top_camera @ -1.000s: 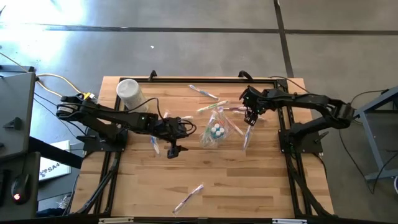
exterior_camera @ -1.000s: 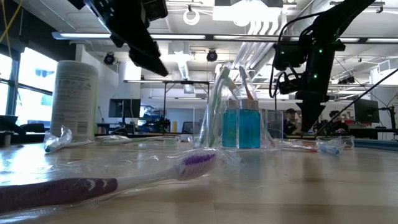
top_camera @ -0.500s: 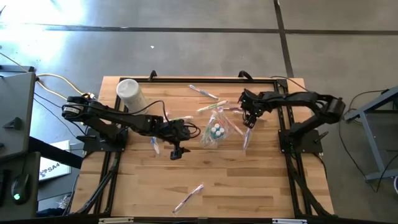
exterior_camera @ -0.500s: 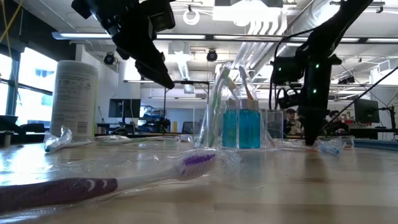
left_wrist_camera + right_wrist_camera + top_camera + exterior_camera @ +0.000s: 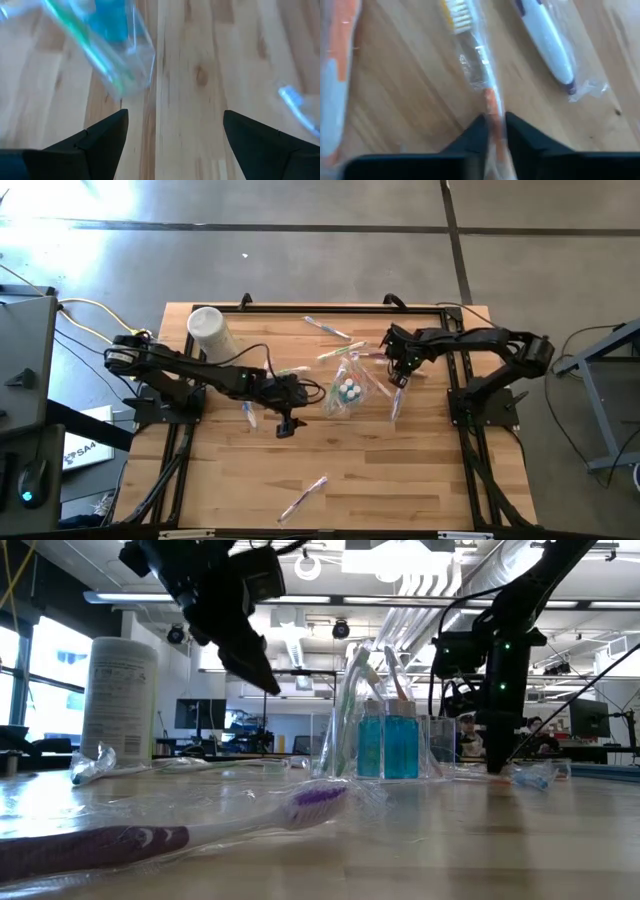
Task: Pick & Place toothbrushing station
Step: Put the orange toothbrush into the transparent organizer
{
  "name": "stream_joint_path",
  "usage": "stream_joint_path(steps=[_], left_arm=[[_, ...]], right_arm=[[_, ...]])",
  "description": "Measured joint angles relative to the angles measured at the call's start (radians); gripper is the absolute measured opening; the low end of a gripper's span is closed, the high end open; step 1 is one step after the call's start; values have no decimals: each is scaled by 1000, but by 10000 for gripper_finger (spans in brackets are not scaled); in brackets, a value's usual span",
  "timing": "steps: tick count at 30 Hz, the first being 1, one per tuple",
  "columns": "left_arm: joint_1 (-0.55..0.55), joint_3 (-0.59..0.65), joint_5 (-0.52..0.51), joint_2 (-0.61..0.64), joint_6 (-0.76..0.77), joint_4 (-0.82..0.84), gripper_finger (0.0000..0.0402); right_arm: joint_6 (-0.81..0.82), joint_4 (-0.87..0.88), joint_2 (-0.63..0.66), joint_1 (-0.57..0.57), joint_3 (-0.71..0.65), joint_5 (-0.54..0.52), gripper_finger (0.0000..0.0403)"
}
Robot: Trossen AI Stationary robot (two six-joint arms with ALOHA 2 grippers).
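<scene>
Right of centre in the high view, the right gripper (image 5: 492, 131) pinches a wrapped orange toothbrush (image 5: 487, 87). The left gripper (image 5: 172, 137) gapes wide just left of the toothbrushing station (image 5: 345, 392).

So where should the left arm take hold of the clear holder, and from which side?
Probably by its upper walls, from above. The holder stands upright mid-table, boxy and flat-sided, with brushes sticking up out of it, so the tool should straddle opposite walls clear of them. The left tool hovers open just beside it; the right tool is shut on a wrapped toothbrush.

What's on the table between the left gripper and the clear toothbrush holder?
Only bare wood: the left wrist view shows the open left gripper with plain table up to the clear holder.
</scene>
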State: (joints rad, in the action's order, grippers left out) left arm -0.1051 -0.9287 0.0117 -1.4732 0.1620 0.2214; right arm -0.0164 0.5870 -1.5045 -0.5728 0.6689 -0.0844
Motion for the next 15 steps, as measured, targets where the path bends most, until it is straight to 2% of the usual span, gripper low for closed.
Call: stream_joint_path(steps=[1, 3, 9, 15], left_arm=[[0, 0, 0, -16, 0, -7, 320], [0, 0, 0, -54, 0, -40, 320], [0, 0, 30, -101, -35, -100, 320], [0, 0, 30, -100, -34, -110, 320]], right_arm=[[0, 5, 7, 4, -1, 8, 34], [5, 19, 20, 11, -2, 3, 15], [66, 107, 61, 61, -4, -149, 9], [108, 165, 147, 114, 28, -183, 9]])
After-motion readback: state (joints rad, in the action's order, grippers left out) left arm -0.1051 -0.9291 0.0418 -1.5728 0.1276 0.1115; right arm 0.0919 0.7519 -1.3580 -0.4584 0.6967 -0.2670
